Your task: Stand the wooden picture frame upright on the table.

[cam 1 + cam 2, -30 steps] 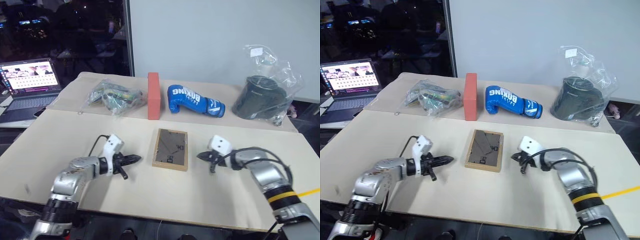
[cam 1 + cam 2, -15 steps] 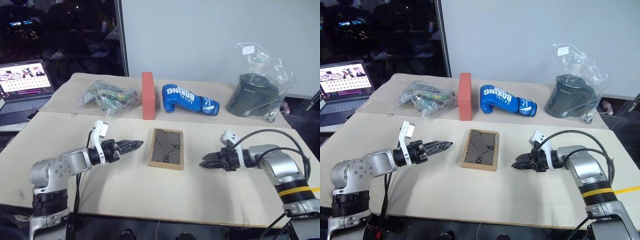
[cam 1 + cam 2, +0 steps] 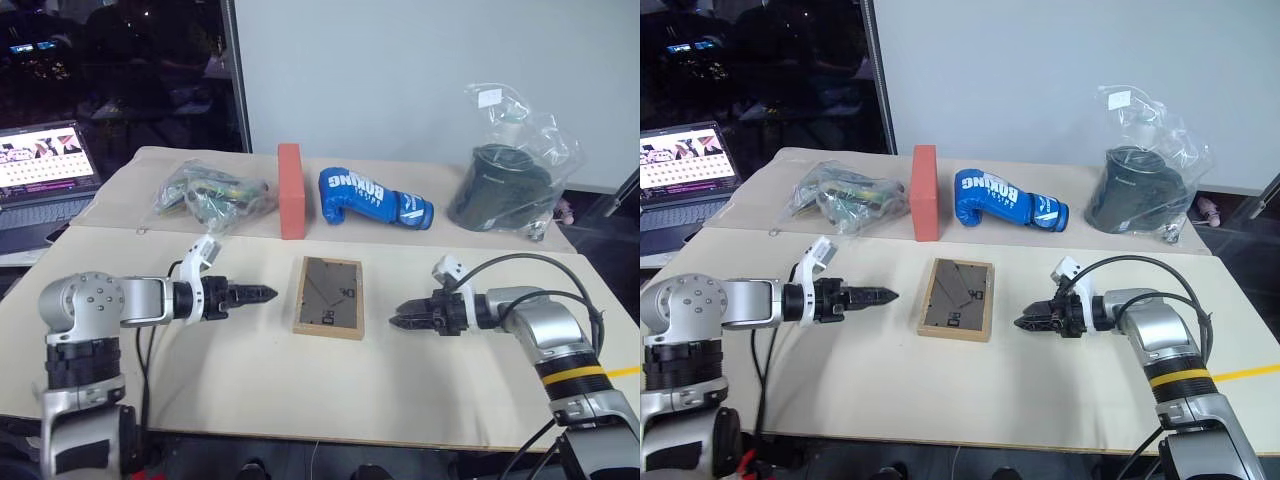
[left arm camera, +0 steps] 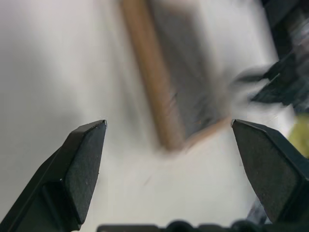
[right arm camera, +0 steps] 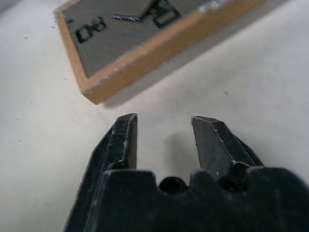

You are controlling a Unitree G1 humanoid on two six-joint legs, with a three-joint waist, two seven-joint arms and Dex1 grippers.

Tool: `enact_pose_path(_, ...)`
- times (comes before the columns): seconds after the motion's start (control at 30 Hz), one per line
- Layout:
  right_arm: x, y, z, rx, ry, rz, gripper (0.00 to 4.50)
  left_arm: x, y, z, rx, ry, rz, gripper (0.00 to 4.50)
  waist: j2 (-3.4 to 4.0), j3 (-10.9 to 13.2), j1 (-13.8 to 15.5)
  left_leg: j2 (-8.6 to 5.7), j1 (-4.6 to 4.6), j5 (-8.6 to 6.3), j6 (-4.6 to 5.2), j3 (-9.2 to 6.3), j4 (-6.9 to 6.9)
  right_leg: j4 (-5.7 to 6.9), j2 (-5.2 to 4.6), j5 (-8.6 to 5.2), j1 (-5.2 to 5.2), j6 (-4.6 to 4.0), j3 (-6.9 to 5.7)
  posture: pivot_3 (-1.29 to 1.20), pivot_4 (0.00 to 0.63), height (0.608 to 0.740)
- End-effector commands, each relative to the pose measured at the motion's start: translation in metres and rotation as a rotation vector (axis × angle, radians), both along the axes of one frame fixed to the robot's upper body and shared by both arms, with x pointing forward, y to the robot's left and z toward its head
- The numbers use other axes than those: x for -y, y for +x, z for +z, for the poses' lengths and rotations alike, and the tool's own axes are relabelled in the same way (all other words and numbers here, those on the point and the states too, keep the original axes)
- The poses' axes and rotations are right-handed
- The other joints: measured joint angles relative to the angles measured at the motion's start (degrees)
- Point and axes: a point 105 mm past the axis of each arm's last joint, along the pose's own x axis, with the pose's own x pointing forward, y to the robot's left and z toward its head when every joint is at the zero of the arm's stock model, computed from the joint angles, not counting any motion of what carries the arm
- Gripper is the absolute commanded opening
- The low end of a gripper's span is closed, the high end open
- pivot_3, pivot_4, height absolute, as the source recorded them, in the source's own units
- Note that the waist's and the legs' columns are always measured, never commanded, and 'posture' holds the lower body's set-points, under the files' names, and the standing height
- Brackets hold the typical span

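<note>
Wooden picture frame (image 3: 329, 297) lies back-up on the surface (image 3: 300, 390), long axis running away from me, midway between my wide left tool (image 3: 262, 295) and half-open, empty right tool (image 3: 402, 318).

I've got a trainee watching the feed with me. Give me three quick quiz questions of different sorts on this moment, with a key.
1. True or false: the wooden picture frame stands upright on the table.
2. What is directly behind the frame, toward the wall? A) a green mug B) the red-orange brick block and the blue boxing glove C) a stack of plates
3. Fill in: both the left gripper and the right gripper are ____ and hold nothing.

Key:
1. False; it lies flat, back side up, between the two grippers.
2. B
3. open
</note>
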Motion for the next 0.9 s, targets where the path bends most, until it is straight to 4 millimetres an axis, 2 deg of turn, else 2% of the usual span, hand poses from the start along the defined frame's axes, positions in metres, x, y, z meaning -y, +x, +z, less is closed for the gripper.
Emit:
enact_pose_path(0.03, 0.002, 0.005, 0.008, 0.046, -0.023, 0.003, 0.82, 0.010, -0.006, 0.012, -0.025, -0.151, -0.096, 4.50, 0.00, 0.0, 0.0, 0.00, -0.01, 0.00, 0.00, 0.00, 0.00, 0.00, 0.00, 0.00, -0.01, 0.00, 0.00, 0.00, 0.150, 0.730)
enact_pose_path(0.1, 0.003, 0.007, 0.003, 0.051, -0.061, 0.006, 0.08, 0.010, -0.003, 0.005, -0.066, -0.148, -0.086, 4.50, 0.00, 0.0, 0.0, 0.00, -0.02, 0.00, 0.00, 0.00, 0.00, 0.00, 0.00, 0.00, -0.03, 0.00, 0.00, 0.00, 0.150, 0.730)
enact_pose_path(0.2, 0.001, 0.011, 0.000, 0.059, -0.069, 0.003, 0.08, 0.015, 0.002, 0.006, -0.095, -0.207, -0.088, 4.50, 0.00, 0.0, 0.0, 0.00, -0.02, 0.00, 0.00, 0.00, 0.00, 0.00, 0.00, -0.01, -0.04, 0.01, 0.00, 0.00, 0.150, 0.730)
enact_pose_path(0.43, -0.025, 0.023, -0.012, 0.068, -0.078, 0.049, 0.08, 0.043, 0.022, -0.027, -0.232, -0.199, -0.052, 4.50, 0.00, 0.0, -0.1, 0.00, -0.02, 0.01, -0.01, 0.00, 0.00, 0.01, 0.01, 0.01, -0.03, -0.01, 0.00, 0.00, 0.150, 0.730)
enact_pose_path(0.6, -0.046, 0.027, -0.015, 0.096, -0.084, 0.098, 0.08, 0.065, 0.018, -0.040, -0.268, -0.182, -0.117, 4.50, 0.01, 0.0, -0.2, 0.00, 0.02, 0.02, -0.03, 0.00, 0.00, 0.04, 0.02, 0.09, 0.01, -0.15, 0.00, 0.00, 0.150, 0.730)
enact_pose_path(0.73, -0.055, 0.028, -0.021, 0.121, -0.115, 0.126, 0.08, 0.075, 0.018, -0.037, -0.265, -0.234, -0.136, 4.50, 0.01, 0.0, -0.1, 0.00, 0.05, 0.03, -0.04, -0.01, 0.02, 0.03, 0.01, 0.08, 0.06, -0.09, 0.00, 0.00, 0.150, 0.730)
enact_pose_path(0.9, -0.055, 0.027, -0.029, 0.123, -0.133, 0.133, 0.08, 0.076, 0.024, -0.025, -0.240, -0.314, -0.115, 4.50, 0.01, 0.0, -0.6, 0.01, 0.08, 0.04, -0.05, -0.01, 0.02, 0.06, 0.03, 0.08, 0.06, -0.08, 0.00, 0.00, 0.150, 0.730)
